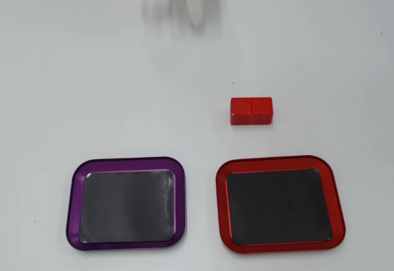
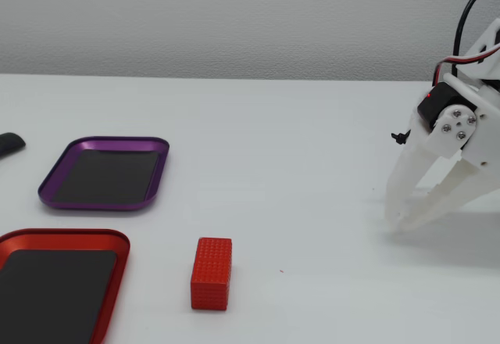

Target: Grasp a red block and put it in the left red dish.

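In the fixed view, starting at your far left, a dark object point(image 2: 9, 144) pokes in from the frame edge, too cut off to identify. Next comes the purple tray point(image 2: 105, 173), whole and bare inside, and below it the left red dish point(image 2: 58, 240), which runs off the left and bottom edges so you only see part of its rim and dark floor. The red block point(image 2: 212, 273) lies on the white worktop point(image 2: 297, 172) just right of that dish, apart from it, one short end facing the camera. Well to the right, your pincer point(image 2: 402, 219) points down with its white fingertips close together at the worktop, holding nothing; the arm above it is clipped by the right edge. In the overhead view the sides swap: the purple tray point(image 1: 126, 203) sits left, the red dish point(image 1: 278, 203) right and fully visible, with the block point(image 1: 251, 111) near its far rim. There the arm is only a white sliver at the top edge.
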`<act>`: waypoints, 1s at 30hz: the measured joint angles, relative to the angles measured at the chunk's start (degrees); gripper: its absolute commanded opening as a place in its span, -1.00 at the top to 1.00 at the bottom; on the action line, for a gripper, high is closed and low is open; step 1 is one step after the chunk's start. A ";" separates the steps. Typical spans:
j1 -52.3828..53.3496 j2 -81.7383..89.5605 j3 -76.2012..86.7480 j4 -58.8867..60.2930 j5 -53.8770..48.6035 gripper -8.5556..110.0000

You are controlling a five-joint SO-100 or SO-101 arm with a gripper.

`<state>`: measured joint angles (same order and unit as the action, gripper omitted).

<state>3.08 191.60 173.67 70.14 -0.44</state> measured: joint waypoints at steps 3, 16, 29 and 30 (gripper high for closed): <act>0.00 0.00 0.18 0.00 -0.26 0.86; 0.00 0.00 0.18 0.00 -0.26 0.86; 0.18 -5.19 -12.92 -5.80 -0.18 0.86; 0.18 -8.26 -14.85 -5.80 -0.18 0.86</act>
<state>3.25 183.34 158.82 64.34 -0.62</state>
